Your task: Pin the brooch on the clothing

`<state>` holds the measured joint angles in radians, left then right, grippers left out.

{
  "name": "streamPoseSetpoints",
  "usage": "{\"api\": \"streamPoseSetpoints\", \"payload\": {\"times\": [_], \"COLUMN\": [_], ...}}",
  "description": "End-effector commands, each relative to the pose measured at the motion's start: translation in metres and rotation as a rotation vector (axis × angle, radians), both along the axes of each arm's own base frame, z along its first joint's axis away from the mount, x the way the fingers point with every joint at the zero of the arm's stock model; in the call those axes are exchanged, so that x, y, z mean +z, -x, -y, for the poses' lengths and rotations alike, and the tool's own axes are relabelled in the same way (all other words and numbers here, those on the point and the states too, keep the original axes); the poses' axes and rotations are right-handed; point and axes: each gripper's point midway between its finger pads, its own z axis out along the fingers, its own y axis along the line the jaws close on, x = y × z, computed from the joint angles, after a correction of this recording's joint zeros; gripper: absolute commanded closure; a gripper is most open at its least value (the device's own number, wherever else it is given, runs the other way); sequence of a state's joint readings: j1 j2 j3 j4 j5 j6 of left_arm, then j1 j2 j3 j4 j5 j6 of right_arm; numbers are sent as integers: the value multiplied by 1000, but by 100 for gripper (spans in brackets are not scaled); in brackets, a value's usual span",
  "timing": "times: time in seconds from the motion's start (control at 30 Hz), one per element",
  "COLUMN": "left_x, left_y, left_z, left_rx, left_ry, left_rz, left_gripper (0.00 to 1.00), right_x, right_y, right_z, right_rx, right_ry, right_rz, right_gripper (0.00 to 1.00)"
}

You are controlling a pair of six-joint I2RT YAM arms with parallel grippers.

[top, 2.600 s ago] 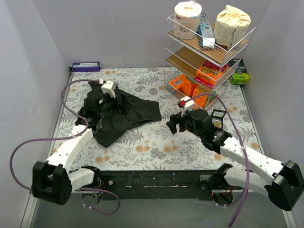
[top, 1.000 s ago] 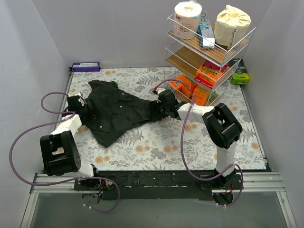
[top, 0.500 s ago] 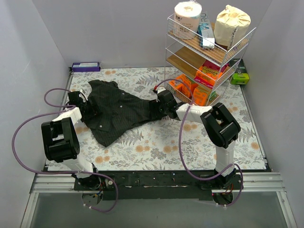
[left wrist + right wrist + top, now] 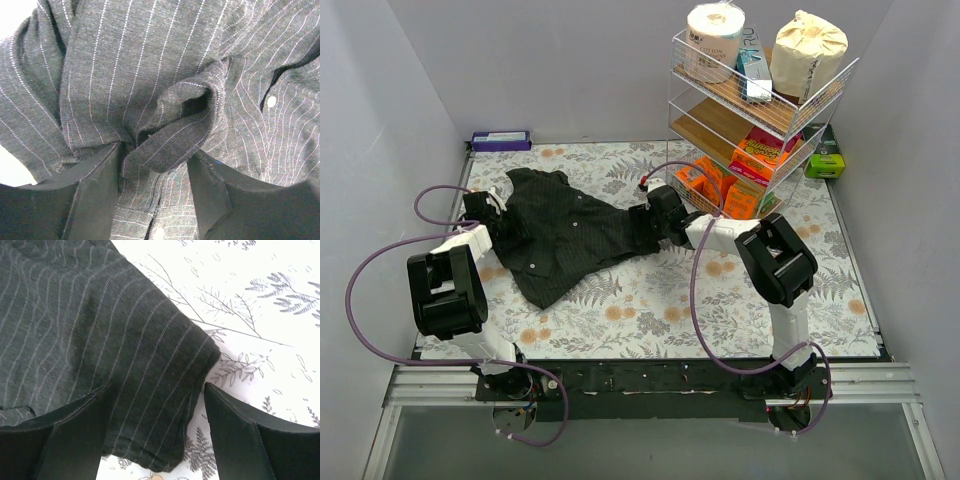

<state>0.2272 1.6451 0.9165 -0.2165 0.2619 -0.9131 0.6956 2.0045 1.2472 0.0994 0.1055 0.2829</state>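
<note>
Here the left gripper [image 4: 155, 170] stands with jaws closed, a bunched fold of the clothing [image 4: 565, 235] clamped between them. From that hand the garment runs lengthwise across to the right gripper [image 4: 156, 415], spread and straddling the sleeve end [image 4: 190, 370] directly beneath it. The brooch shows in no view, so I cannot judge which arm is nearer to it.

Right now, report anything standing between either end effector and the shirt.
Nothing visible does. The left end effector grips a bunched fold of the shirt, and the right end effector straddles its flat sleeve edge. No brooch shows in any view.
</note>
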Motion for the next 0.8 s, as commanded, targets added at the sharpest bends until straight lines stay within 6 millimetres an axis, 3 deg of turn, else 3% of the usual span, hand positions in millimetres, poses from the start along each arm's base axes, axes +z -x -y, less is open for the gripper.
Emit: {"api": "streamPoseSetpoints", "payload": {"times": [0.0, 0.07, 0.1, 0.13, 0.2, 0.23, 0.3, 0.37, 0.4, 0.47, 0.5, 0.53, 0.63, 0.67, 0.7, 0.77], "left_x": [21, 24, 26, 31, 36, 46, 56, 69, 75, 89, 92, 99, 116, 118, 124, 124], "left_y": [-13, -14, -14, -15, -14, -16, -16, -15, -14, -10, -8, -7, -3, -3, -3, -3], "left_z": [2, 2, 2, 2, 1, 0, -2, -10, -15, -29, -33, -40, -43, -39, -36, -34], "left_rx": [-30, -33, -33, -34, -27, -20, -11, 15, 32, 85, 100, 128, 144, 126, 119, 111], "left_ry": [5, 3, 3, 0, -6, -16, -30, -81, -109, -185, -206, -238, -262, -250, -240, -233], "left_rz": [69, 80, 86, 103, 119, 153, 186, 223, 237, 273, 282, 301, 355, 368, 388, 393], "left_gripper": [55, 58, 68, 75, 89, 89, 95, 98, 98, 99, 100, 100, 100, 100, 99, 99], "right_x": [6, 4, 4, 2, 2, 3, 9, 5, 15, 6, 14, 4, 8, -5, 6, -4], "right_y": [-13, -11, -13, -11, -9, -7, -4, 6, 8, 22, 26, 38, 57, 71, 74, 91], "right_z": [-12, -17, -19, -18, -17, -15, -12, -1, 2, 20, 28, 40, 67, 83, 88, 107], "right_rx": [28, 55, 63, 67, 73, 76, 80, 90, 89, 89, 82, 78, 49, 33, 18, -2], "right_ry": [-11, -22, -20, -13, -12, -7, -7, 20, 18, 79, 88, 120, 168, 205, 192, 232], "right_rz": [21, 13, 14, 6, 3, 3, 13, 4, 19, -2, 8, -15, -20, -45, -25, -56], "right_gripper": [20, 27, 34, 51, 68, 84, 99, 99, 99, 99, 99, 99, 99, 99, 99, 99]}}
